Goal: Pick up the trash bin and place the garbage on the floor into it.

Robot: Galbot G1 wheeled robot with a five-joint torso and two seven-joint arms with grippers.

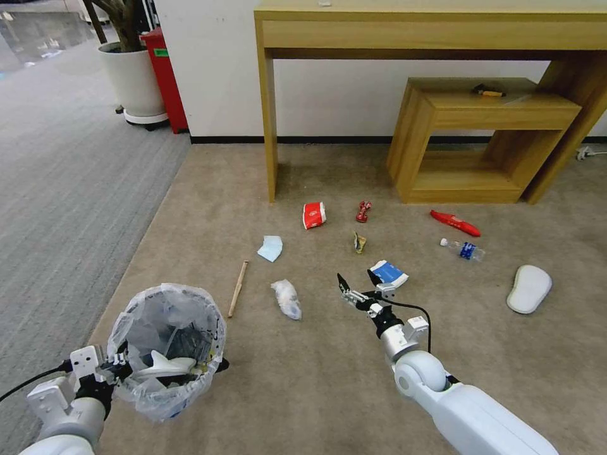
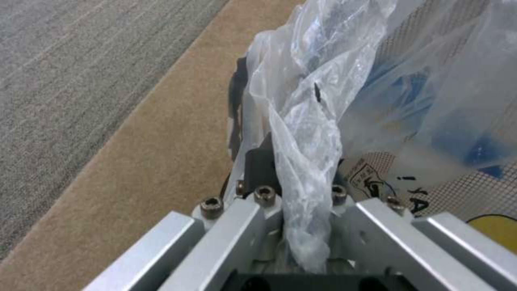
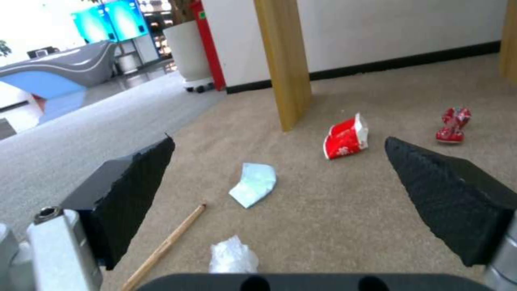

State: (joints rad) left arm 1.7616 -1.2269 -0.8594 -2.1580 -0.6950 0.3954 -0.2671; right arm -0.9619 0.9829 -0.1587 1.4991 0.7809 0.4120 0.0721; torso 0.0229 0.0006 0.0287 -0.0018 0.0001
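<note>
Wooden stick (image 1: 238, 289) lengthwise toward the desk (image 1: 404, 31)

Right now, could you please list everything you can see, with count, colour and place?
trash bin: one, white with colourful print and clear bag, held at its rim on the left; a white slipper inside
stick: one, tan, on the floor right of the bin
crumpled plastic bag: one, white, near the stick
mask: one, pale blue, beyond the plastic bag
paper cup: one, red, by the desk leg
crushed can: one, red; long item: one, red; wrapper: one, yellowish, mid-floor
carton: one, blue-white, just beyond the right gripper
bottle: one, clear, right side
second slipper: one, white, far right
plant pot: one, white, far left
left gripper: fingers shut on the bin's rim
right gripper: fingers open, above the floor
</note>
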